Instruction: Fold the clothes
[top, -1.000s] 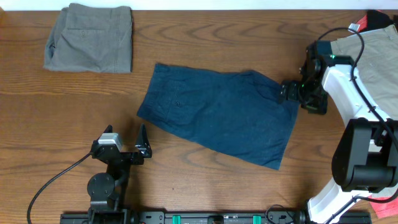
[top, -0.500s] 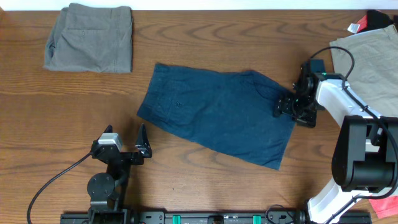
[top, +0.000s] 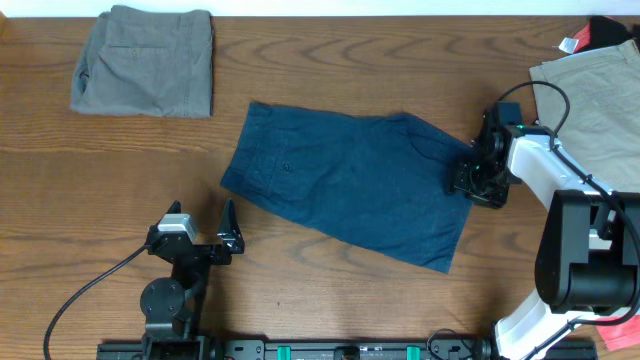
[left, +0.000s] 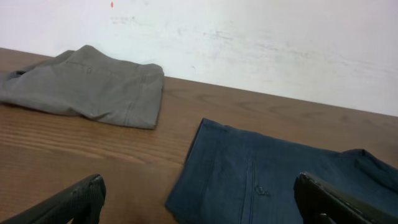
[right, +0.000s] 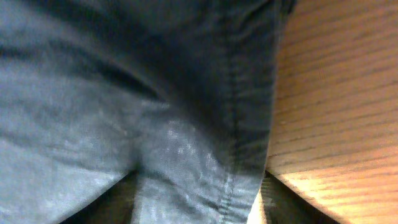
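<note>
The dark navy shorts (top: 350, 185) lie spread flat and slanted in the middle of the table. My right gripper (top: 468, 178) is down on their right edge. In the right wrist view its jaws (right: 199, 199) are half closed, and a fold of navy cloth (right: 155, 93) with its stitched hem fills the gap and touches both fingers. My left gripper (top: 203, 225) hovers wide open near the front edge, left of the shorts' lower left corner. In the left wrist view, the left gripper (left: 199, 202) holds nothing and the navy shorts (left: 280, 180) lie ahead.
A folded grey-green pair (top: 145, 62) lies at the back left; the grey-green pair (left: 87, 87) also shows in the left wrist view. A tan pair (top: 595, 100) lies at the right edge, with red cloth (top: 612, 30) behind it. A white wall (left: 249, 37) runs behind the table.
My right gripper has moved down along the shorts' right edge and its jaws have closed in on the hem. The left arm has not moved.
</note>
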